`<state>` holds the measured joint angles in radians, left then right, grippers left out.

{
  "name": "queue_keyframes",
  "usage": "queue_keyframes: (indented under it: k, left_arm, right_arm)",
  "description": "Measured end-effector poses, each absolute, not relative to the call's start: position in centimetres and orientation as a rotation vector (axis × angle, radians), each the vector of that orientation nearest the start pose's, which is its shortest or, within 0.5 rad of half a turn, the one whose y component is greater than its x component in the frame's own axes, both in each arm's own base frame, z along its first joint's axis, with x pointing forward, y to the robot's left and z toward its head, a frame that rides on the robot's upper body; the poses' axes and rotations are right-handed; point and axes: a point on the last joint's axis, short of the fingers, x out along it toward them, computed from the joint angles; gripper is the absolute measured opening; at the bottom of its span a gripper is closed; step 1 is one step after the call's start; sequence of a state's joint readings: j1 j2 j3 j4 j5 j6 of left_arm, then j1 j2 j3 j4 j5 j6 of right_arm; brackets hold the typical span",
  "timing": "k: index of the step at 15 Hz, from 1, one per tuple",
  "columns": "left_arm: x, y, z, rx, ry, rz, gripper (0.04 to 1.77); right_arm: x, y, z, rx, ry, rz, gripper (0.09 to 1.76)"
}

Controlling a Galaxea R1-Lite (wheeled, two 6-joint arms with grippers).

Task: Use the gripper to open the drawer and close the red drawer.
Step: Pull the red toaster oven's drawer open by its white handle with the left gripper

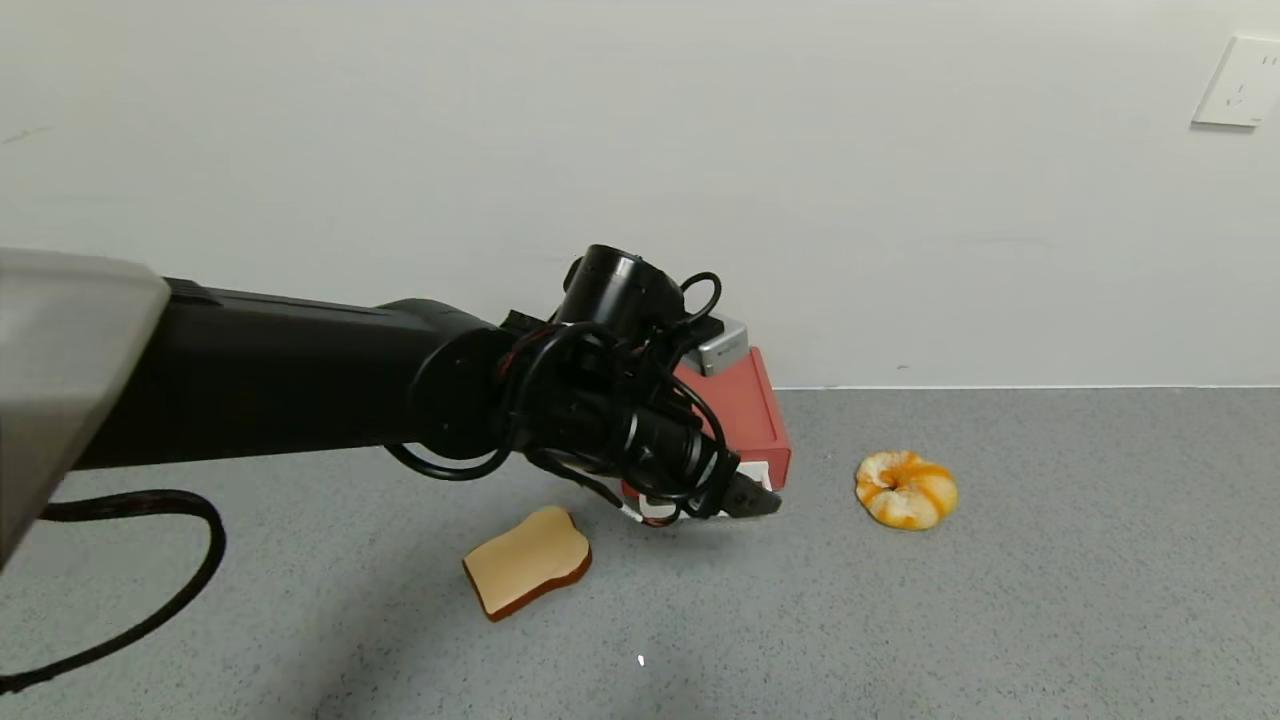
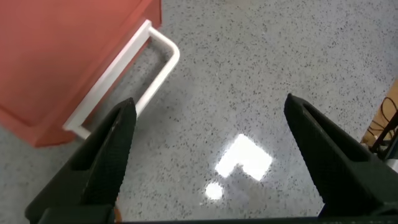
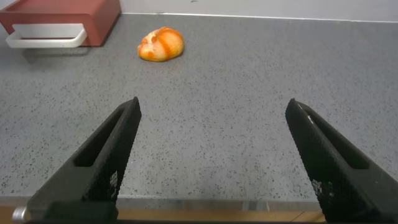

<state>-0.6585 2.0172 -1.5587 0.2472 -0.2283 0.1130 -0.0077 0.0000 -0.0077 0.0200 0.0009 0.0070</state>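
Toast slice (image 1: 527,562) at 7 o'clock on table (image 1: 1050,600), clear of work. Left gripper (image 1: 752,497) centre, jaws wide, one jaw beside white handle (image 2: 124,81), nothing held. Drawer (image 1: 745,415) at 12 o'clock against wall, looks closed. Croissant at 3 o'clock, apart. Right gripper (image 3: 211,162) parked, jaws wide, empty.

Risk: closing off-line misses handle loop or shoves light box sideways. Open table toward 6 o'clock for pull.

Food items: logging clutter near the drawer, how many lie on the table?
2: a toast slice left of the drawer's front, a croissant to its right.
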Motion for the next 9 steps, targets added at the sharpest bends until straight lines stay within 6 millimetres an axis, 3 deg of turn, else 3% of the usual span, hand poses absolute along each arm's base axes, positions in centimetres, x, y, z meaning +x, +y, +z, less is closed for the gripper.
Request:
queue_keyframes:
  k: [9]
  left_arm:
    - [33.4, -29.4, 15.4, 0.287, 0.704, -0.935, 1.72]
  right_arm:
    - [-2.3, 0.0, 7.6, 0.006, 0.013, -0.007, 1.71]
